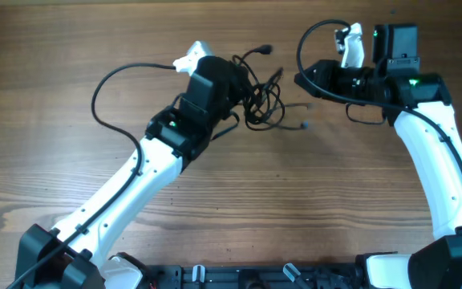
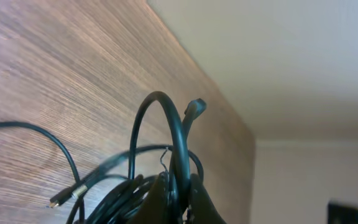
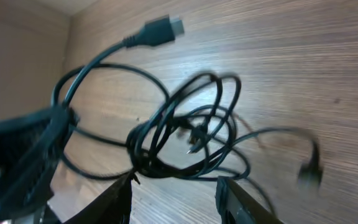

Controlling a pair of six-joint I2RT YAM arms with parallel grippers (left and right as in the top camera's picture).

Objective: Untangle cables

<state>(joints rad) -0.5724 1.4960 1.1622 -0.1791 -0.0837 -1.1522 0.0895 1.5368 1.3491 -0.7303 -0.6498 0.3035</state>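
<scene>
Black cables [image 1: 257, 103]: one tangled bundle | left gripper [image 2: 178, 198]: clamped on it

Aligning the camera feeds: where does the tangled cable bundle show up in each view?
Overhead: cable bundle upper centre.
Left wrist: cable bundle bottom centre, pinched in the shut left end effector, one loop arching up.
Right wrist: cable bundle mid-frame, just beyond the open right end effector.
Shared landmark: the wood-grain table.

left gripper [image 2: 178, 190] pinched tight shut — right gripper [image 3: 176, 190] hovering, its jaws apart.
</scene>
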